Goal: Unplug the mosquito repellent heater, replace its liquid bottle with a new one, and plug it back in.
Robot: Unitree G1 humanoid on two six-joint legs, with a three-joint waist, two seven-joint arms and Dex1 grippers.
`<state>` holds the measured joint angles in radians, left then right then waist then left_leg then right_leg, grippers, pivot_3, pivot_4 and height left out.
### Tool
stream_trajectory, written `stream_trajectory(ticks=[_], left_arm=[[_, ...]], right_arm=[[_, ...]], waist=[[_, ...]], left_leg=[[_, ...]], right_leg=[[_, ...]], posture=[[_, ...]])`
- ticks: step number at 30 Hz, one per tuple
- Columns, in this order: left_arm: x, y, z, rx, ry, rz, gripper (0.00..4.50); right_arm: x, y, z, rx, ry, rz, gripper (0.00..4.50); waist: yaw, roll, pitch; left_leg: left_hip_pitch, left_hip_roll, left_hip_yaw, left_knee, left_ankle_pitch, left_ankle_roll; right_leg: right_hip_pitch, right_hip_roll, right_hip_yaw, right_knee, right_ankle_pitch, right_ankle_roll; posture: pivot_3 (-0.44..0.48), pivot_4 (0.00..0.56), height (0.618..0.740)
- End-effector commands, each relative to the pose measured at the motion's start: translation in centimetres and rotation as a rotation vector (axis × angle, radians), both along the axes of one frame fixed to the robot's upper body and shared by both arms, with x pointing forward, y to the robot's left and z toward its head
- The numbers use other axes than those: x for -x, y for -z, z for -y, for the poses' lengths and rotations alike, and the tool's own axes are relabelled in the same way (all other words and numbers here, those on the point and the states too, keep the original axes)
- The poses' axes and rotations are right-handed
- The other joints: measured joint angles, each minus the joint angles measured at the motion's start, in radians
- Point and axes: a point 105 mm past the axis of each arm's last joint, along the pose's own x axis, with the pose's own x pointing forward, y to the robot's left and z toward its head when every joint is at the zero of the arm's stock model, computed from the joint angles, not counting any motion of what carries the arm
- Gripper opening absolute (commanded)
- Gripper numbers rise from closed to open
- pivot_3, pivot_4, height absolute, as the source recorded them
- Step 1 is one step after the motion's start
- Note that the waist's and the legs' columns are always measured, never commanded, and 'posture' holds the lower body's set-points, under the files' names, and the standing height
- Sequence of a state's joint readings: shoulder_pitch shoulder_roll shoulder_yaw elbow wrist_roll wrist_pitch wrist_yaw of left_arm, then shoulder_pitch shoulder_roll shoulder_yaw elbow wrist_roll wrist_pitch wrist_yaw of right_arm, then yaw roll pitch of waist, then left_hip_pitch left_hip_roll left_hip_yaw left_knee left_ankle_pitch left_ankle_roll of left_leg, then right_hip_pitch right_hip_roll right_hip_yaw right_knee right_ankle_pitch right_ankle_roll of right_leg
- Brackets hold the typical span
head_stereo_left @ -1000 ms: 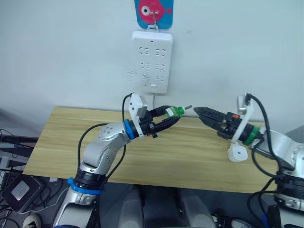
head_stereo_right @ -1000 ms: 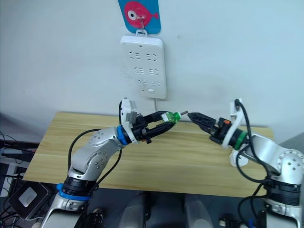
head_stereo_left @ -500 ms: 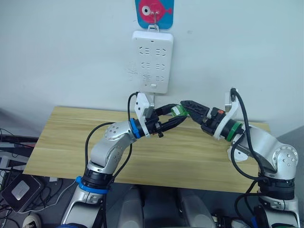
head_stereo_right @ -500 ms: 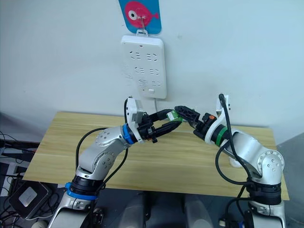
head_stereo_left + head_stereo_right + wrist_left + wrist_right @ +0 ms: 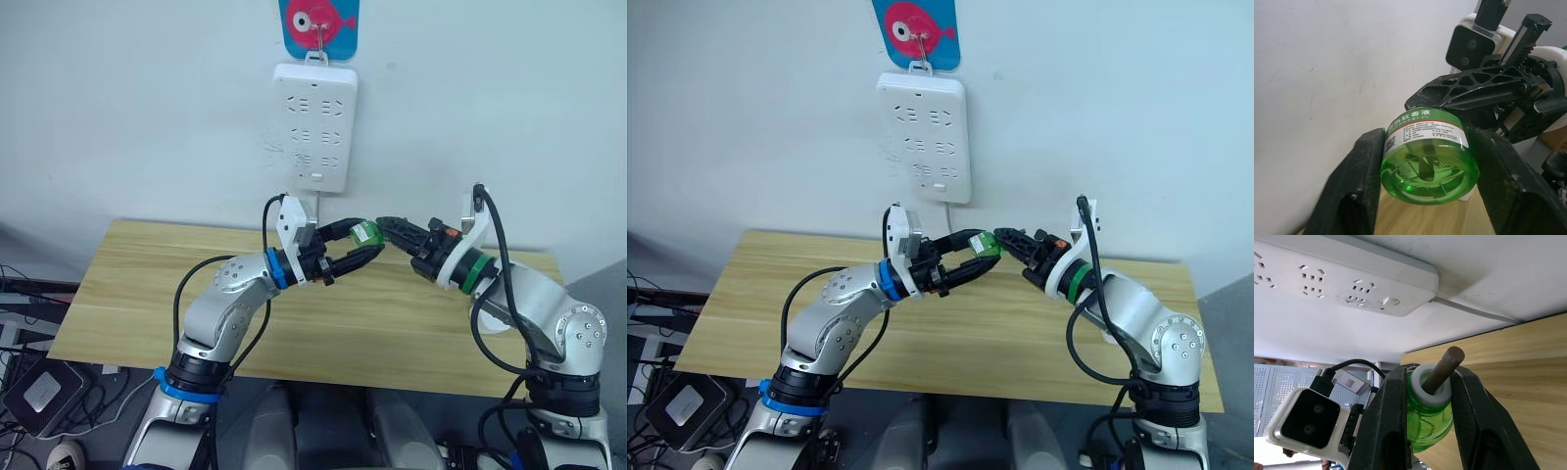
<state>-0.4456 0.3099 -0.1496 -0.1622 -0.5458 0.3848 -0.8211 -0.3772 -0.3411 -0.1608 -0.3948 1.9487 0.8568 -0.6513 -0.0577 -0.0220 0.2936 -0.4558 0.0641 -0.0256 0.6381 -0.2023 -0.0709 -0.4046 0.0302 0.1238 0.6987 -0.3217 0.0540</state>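
A long light wooden table stands against a pale wall where a white multi-socket power strip hangs. Above the table's middle, both arms meet. The left gripper is clamped on the base of a small green translucent liquid bottle. The right gripper, well apart a second ago, has swung in and now pinches the bottle's white neck around its brown wick. This looks like a handover. The small white rounded mosquito repellent heater lies on the table behind the right arm, unplugged.
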Motion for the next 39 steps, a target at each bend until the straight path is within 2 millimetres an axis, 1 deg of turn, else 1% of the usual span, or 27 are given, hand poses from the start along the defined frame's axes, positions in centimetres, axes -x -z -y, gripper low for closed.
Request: stream_trajectory(ticks=[1,3,5,7,9,11,13,14,16,18,19,23,27,31,36,39], left_arm=[[1.1,-1.4,0.5,0.008,0.050,0.067,3.99],[1.1,-1.4,0.3,0.003,0.054,0.068,4.46],[1.2,-1.5,0.0,-0.006,0.058,0.068,4.50],[1.3,-1.5,-0.5,-0.025,0.059,0.074,4.50],[1.5,-1.3,-1.0,-0.058,0.074,0.067,4.50],[2.0,-0.8,-1.3,-0.108,0.103,0.056,4.50],[2.6,0.4,-2.2,-0.186,0.149,0.020,4.50],[2.8,0.7,-2.4,-0.208,0.162,0.005,4.50],[2.7,1.3,-2.8,-0.243,0.162,-0.006,4.50],[2.6,2.1,-3.1,-0.295,0.163,-0.004,4.50],[2.6,2.3,-3.2,-0.306,0.167,-0.001,4.50],[2.9,2.7,-3.3,-0.320,0.183,0.002,4.50],[2.7,2.8,-3.6,-0.331,0.171,0.010,4.50],[2.5,2.8,-3.7,-0.333,0.160,0.016,4.50],[2.7,2.8,-3.8,-0.331,0.153,0.012,4.50],[2.8,2.9,-3.8,-0.324,0.149,0.006,4.50]], right_arm=[[0.7,-0.7,0.1,-0.010,-0.008,0.029,0.84],[0.4,-0.1,1.0,0.008,0.019,0.007,0.84],[0.3,0.5,1.8,0.032,0.035,-0.008,0.84],[0.3,1.3,2.9,0.099,0.043,-0.022,0.84],[0.2,2.3,4.1,0.249,0.064,0.021,0.84],[-0.2,3.6,5.0,0.449,0.093,0.101,0.84],[-0.9,5.0,5.8,0.750,0.135,0.297,0.84],[-0.9,5.3,5.8,0.838,0.128,0.381,0.84],[-1.2,6.2,6.1,0.932,0.143,0.474,0.84],[-1.6,7.9,6.6,1.037,0.167,0.560,0.84],[-1.8,8.7,6.9,1.062,0.181,0.572,0.84],[-2.2,10.6,7.5,1.139,0.221,0.630,0.84],[-2.3,12.2,7.3,1.192,0.207,0.670,0.84],[-2.1,14.0,7.2,1.191,0.193,0.644,0.84],[-2.0,15.2,8.1,1.211,0.205,0.600,0.84],[-1.9,15.5,8.1,1.212,0.208,0.599,0.84]], waist=[[0.000,0.000,0.000],[0.000,0.000,0.000],[0.000,0.000,0.000],[0.000,0.000,0.000],[0.000,0.000,0.000],[0.001,0.000,0.000],[0.000,0.000,0.000],[0.000,0.000,0.000],[0.001,0.000,0.000],[0.001,0.000,0.000],[0.002,0.000,0.000],[0.003,0.000,0.000],[0.004,0.000,0.000],[0.004,0.000,0.000],[0.006,0.000,0.000],[0.006,0.000,0.000]], left_leg=[[0.000,0.000,0.000,0.000,0.000,0.000],[0.000,0.000,0.000,0.000,0.000,0.000],[0.000,0.000,0.000,0.000,0.000,0.000],[0.000,0.000,0.000,0.000,0.000,0.000],[0.000,0.000,0.000,0.000,0.000,0.000],[0.000,0.000,0.000,0.000,0.000,0.000],[0.001,0.000,0.000,-0.001,0.000,0.000],[0.002,0.000,0.000,-0.001,0.000,0.000],[0.003,0.001,0.000,-0.003,0.001,-0.001],[0.003,0.001,0.000,-0.004,0.001,-0.001],[0.003,0.000,0.000,-0.003,0.001,-0.001],[0.003,0.000,0.001,-0.003,0.001,-0.001],[0.003,0.000,0.001,-0.003,0.001,-0.002],[0.003,0.000,0.000,-0.003,0.002,-0.003],[0.003,0.000,0.000,-0.002,0.002,-0.003],[0.004,0.000,0.000,-0.001,0.002,-0.003]], right_leg=[[0.000,0.000,0.000,0.000,0.000,0.000],[0.000,0.000,0.000,0.000,0.000,0.000],[0.000,0.000,0.000,0.000,0.000,0.000],[0.000,0.000,0.000,0.000,0.000,0.000],[0.000,0.000,0.000,0.000,0.000,0.000],[0.000,0.000,0.000,0.000,0.000,0.000],[0.000,0.000,0.000,0.000,-0.002,0.003],[-0.001,0.001,0.000,0.000,-0.002,0.004],[-0.001,0.001,-0.001,0.000,-0.003,0.004],[-0.001,0.001,0.000,0.000,-0.003,0.004],[-0.001,0.001,0.000,-0.001,-0.003,0.004],[0.000,-0.001,0.000,-0.001,0.000,0.000],[0.000,-0.001,0.000,0.000,0.000,-0.001],[0.000,-0.001,-0.001,0.002,0.000,-0.001],[0.000,-0.001,0.000,0.003,0.000,-0.001],[0.000,-0.001,0.000,0.005,0.000,-0.001]], posture=[[-0.072,0.310,0.740],[-0.069,0.310,0.740],[-0.069,0.310,0.740],[-0.064,0.308,0.740],[-0.058,0.305,0.740],[-0.058,0.305,0.740],[-0.056,0.299,0.740],[-0.056,0.299,0.740],[-0.056,0.296,0.740],[-0.057,0.295,0.740],[-0.056,0.291,0.740],[-0.057,0.291,0.740],[-0.058,0.288,0.740],[-0.054,0.286,0.740],[-0.049,0.284,0.740],[-0.048,0.285,0.740]])
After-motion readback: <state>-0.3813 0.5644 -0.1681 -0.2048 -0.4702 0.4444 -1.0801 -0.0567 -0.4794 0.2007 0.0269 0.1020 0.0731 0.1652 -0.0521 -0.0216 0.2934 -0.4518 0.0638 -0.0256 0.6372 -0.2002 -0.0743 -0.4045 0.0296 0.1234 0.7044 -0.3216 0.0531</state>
